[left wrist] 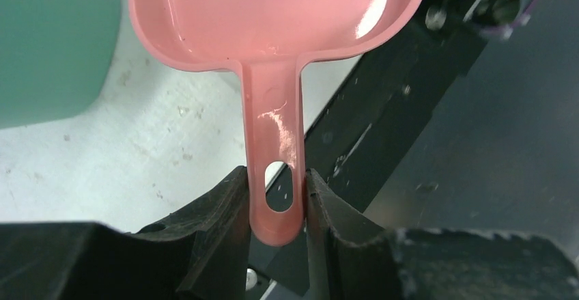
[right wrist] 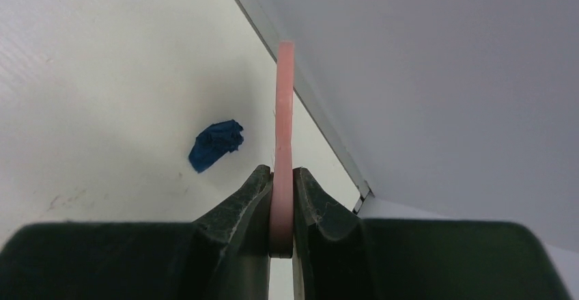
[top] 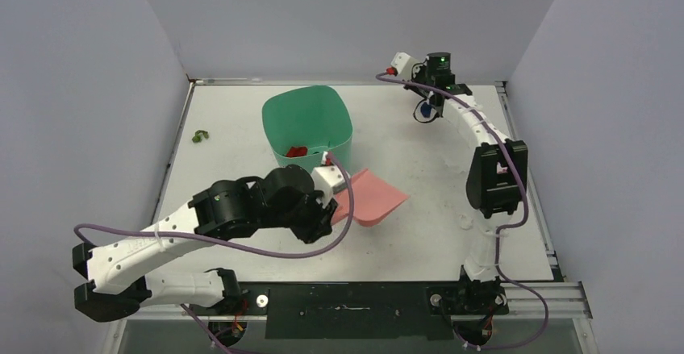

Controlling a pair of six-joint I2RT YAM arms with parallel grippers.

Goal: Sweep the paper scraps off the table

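Overhead and wrist views of a white table (top: 403,241), faintly scuffed and speckled, enclosed by plain grey walls (top: 347,15) at the back and on both sides; a metal edge (right wrist: 251,11) borders the tabletop where it meets the wall. A green bin (top: 306,116) stands upright on the far-centre surface, with red paper scraps (top: 297,151) lying inside it. The left gripper (left wrist: 276,184), just in front of the bin, has its jaws clamped on the handle of a pink dustpan (top: 371,197), whose pan points toward the table's middle and looks empty from the wrist. The right gripper (right wrist: 280,177), at the far right corner, has its jaws pressed together on a thin pink strip (right wrist: 284,108) seen edge-on. A dark blue scrap (right wrist: 216,144) lies on the bare surface just beside this gripper, untouched. An olive green scrap (top: 199,135) rests near the table's left edge, well apart from both arms
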